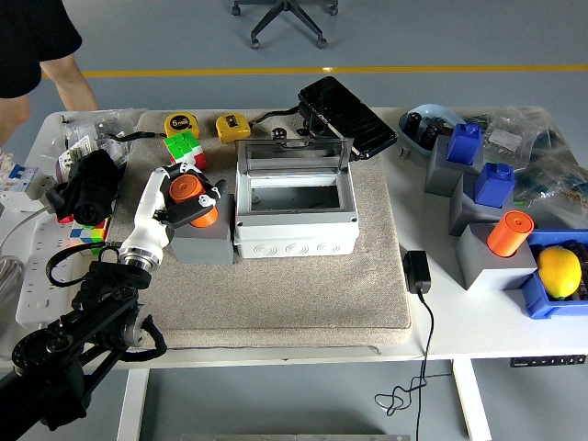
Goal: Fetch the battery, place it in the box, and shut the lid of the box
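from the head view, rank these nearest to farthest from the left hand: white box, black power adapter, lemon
1. white box, just right of the left hand, which grips the orange battery
2. black power adapter, off the mat's right edge
3. lemon, in the blue bin at far right

The left hand (184, 197) reaches in from seven o'clock and its fingers are closed around the orange battery (188, 198), which sits at the top of a grey holder (204, 241). Just beside the holder, at three o'clock from it, stands the white box (295, 219) with its clear lid (292, 154) raised upright. A person (41, 46) in a black shirt stands at the table's (459, 312) far left corner, at eleven o'clock.
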